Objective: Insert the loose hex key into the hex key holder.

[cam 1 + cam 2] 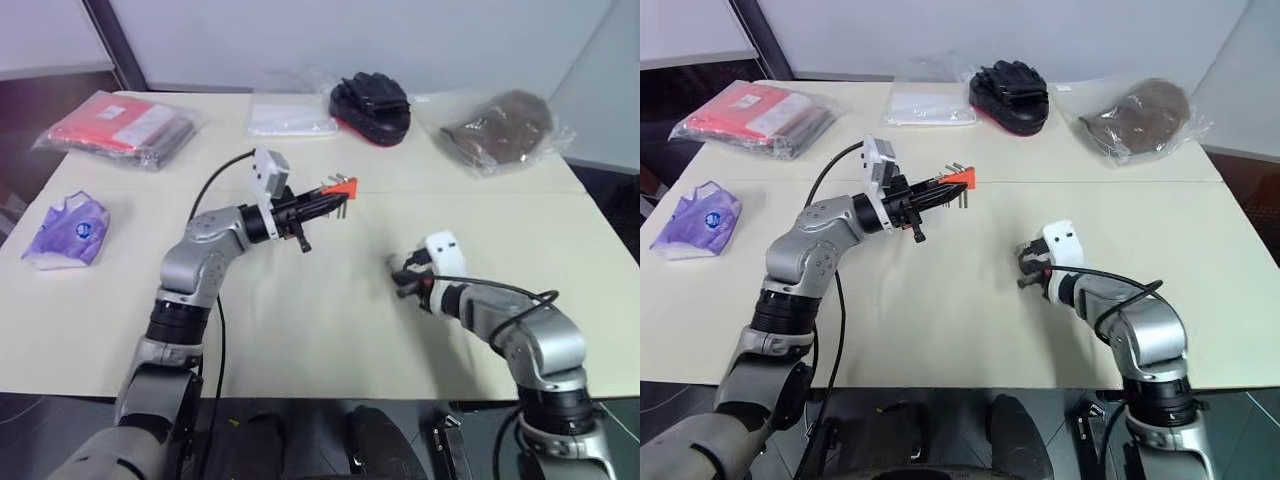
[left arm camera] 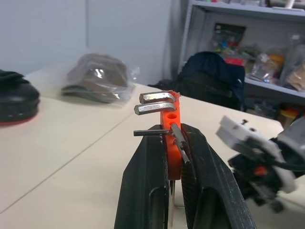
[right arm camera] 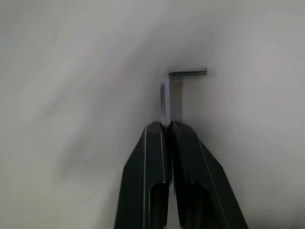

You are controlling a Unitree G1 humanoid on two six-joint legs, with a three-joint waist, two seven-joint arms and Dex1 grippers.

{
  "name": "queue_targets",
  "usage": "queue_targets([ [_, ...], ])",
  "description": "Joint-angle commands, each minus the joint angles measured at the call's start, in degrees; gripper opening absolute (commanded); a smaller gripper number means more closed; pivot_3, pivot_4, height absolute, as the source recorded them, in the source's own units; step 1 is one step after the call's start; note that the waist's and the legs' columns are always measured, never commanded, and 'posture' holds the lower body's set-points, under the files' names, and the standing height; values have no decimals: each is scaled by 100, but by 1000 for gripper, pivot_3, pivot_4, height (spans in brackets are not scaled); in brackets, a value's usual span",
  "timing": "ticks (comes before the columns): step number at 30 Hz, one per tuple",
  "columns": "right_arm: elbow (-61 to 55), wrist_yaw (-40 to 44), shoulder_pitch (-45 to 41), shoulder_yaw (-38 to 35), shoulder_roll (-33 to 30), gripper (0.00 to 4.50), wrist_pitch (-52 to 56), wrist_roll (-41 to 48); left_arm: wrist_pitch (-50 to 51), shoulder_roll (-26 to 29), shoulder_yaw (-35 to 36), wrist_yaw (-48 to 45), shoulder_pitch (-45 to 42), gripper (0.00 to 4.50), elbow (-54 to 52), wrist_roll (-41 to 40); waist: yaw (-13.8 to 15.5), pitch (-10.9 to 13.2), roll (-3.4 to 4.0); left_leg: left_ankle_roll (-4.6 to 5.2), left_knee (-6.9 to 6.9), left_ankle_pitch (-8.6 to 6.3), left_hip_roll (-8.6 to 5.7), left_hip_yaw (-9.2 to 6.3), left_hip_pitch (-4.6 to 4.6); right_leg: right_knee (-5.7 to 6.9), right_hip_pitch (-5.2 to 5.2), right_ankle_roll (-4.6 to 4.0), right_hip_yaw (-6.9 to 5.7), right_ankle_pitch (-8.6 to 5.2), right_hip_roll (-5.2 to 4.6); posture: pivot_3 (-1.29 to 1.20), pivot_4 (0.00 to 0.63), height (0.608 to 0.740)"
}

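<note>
The hex key holder (image 1: pixel 343 187), a small orange block with a few grey keys sticking out of it, hangs above the middle of the table. My left gripper (image 1: pixel 330 196) is shut on it; the left wrist view shows the holder (image 2: pixel 170 114) clamped between the two black fingers (image 2: pixel 147 176). Low over the table at the right is my right gripper (image 1: pixel 398 275). It is shut on the loose hex key (image 3: pixel 167 98), a thin grey L-shaped rod. The key's long leg runs out from between the fingertips (image 3: pixel 155 143), and its short leg bends off to one side.
Along the table's far side lie a red packet in plastic (image 1: pixel 120 125), a clear bag (image 1: pixel 290 115), a black glove (image 1: pixel 372 105) and a brown bagged item (image 1: pixel 500 125). A purple pouch (image 1: pixel 68 230) lies at the left. A black cable (image 1: pixel 215 185) loops from the left wrist.
</note>
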Motion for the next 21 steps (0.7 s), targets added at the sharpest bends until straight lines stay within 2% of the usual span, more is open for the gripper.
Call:
queue_targets([
  [1, -485, 396, 61, -10, -405, 195, 207, 333, -135, -8, 18, -53, -131, 0, -72, 12, -3, 0, 0, 0, 0, 0, 0, 0, 0, 0, 0, 0, 0, 0, 1, 0, 150, 740],
  [3, -479, 489, 136, 27, -613, 195, 153, 336, -145, -29, 7, -50, -116, 0, -74, 22, 5, 1, -1, 0, 0, 0, 0, -2, 0, -1, 1, 0, -1, 0, 1, 0, 150, 740],
  [4, -438, 483, 157, 53, -676, 453, 115, 299, -147, -39, 4, -47, -103, 0, -81, 27, 7, 1, -1, 1, 0, 0, 0, -2, 0, -2, 2, 1, -1, 0, 1, 0, 150, 740],
  [6, -366, 454, 169, 129, -768, 1099, 45, 216, -144, -53, -2, -39, -68, 0, -112, 36, 4, 1, -1, 1, 0, 0, -1, 0, -1, -4, 2, 1, 0, 0, 1, 0, 150, 740],
  [9, -335, 411, 99, 184, -731, 2418, -63, 183, -127, -61, 6, -21, -41, 0, -145, 36, 5, 1, -2, 1, 1, 0, -1, 0, -1, -4, 1, 1, 0, 0, 1, 0, 150, 740],
  [21, 77, 242, -185, 582, -491, 2418, -289, -4, -61, -10, 31, 48, 44, 0, -265, 21, 9, 1, -2, 0, 3, 0, 0, -1, 0, -4, 3, 1, 0, 0, 0, 0, 150, 740],
])
